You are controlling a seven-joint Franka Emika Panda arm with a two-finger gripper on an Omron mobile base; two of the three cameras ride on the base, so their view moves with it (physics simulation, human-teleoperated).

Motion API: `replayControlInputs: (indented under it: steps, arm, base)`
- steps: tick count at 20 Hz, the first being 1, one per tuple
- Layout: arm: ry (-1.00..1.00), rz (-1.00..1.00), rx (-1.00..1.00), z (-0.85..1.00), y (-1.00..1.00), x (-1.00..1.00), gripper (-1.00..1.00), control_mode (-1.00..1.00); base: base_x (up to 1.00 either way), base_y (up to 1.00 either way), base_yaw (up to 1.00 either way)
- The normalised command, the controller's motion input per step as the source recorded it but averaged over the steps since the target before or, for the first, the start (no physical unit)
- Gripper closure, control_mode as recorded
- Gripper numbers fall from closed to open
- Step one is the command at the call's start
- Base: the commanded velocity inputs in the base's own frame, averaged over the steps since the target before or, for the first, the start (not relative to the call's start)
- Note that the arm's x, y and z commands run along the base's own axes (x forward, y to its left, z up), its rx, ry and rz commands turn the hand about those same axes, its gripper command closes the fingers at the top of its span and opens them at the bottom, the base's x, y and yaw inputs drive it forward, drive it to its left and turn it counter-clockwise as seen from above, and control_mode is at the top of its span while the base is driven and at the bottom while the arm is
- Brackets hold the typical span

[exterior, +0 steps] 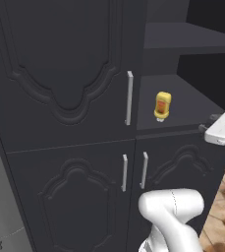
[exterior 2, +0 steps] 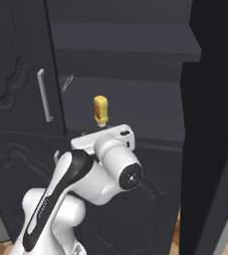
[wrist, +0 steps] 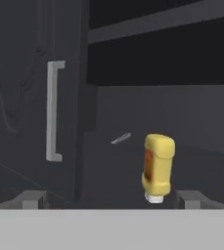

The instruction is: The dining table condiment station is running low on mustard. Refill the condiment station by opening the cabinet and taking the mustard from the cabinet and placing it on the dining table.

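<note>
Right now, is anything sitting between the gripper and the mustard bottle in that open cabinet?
Nothing visible does. The cabinet door on that side is swung open, and the mustard stands on the shelf. In the hand view it sits ahead of the open gripper, slightly toward one fingertip.

one mustard [exterior: 162, 105], one cabinet [exterior: 65, 123], three silver handles [exterior: 129, 98]

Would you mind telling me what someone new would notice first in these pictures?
The bright yellow mustard stands out at once, on a dark shelf inside the open charcoal cabinet, cap down. In the hand view the open gripper faces it, fingertips low on either side. To its left, a silver handle runs down the shut door.
</note>
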Motion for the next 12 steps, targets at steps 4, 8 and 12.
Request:
replayControlInputs:
  steps: [4, 8, 12]
  arm:
    - [-0.03, 0.03, 0.00, -0.07, 0.23, 0.50, -1.00, -1.00]
    - [0.00, 0.06, 0.00, -0.12, 0.16, 0.43, -1.00, -1.00]
    - [0.00, 0.08, 0.00, -0.14, 0.08, 0.44, -1.00, -1.00]
  base:
    - [0.00, 0.00, 0.00]
    - [0.00, 0.00, 0.00]
    - [0.00, 0.00, 0.00]
